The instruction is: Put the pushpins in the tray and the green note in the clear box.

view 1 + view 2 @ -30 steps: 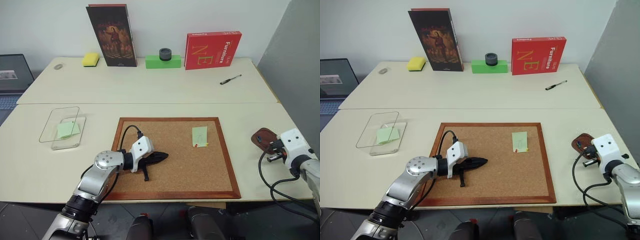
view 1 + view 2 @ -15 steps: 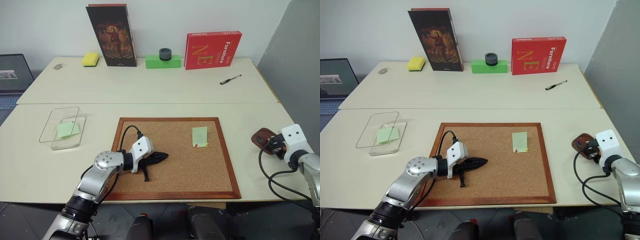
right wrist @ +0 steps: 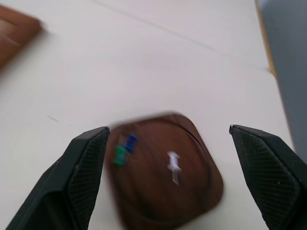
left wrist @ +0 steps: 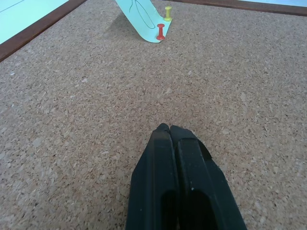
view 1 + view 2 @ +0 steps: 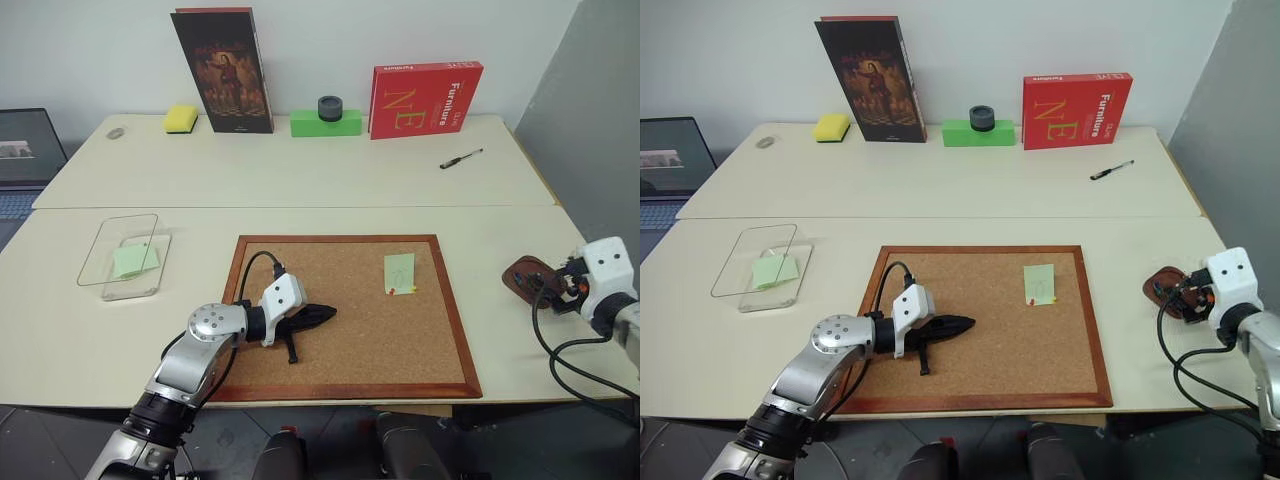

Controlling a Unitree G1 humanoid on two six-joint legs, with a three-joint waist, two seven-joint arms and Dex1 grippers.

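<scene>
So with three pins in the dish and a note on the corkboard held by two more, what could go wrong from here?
1. The red pin and yellow pin sit close together at the note's lower edge; grabbing one could snag or tear the paper.
2. The open right hand hangs right over the dish near the table's right edge; a bump could scatter its pins.
3. The clear box already holds a green slip, so a check may wrongly count the note done.

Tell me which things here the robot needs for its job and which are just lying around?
Needed:
- pushpins
- tray
- green note
- clear box

Lying around:
- pen
- yellow sponge
- red book
- laptop
</scene>
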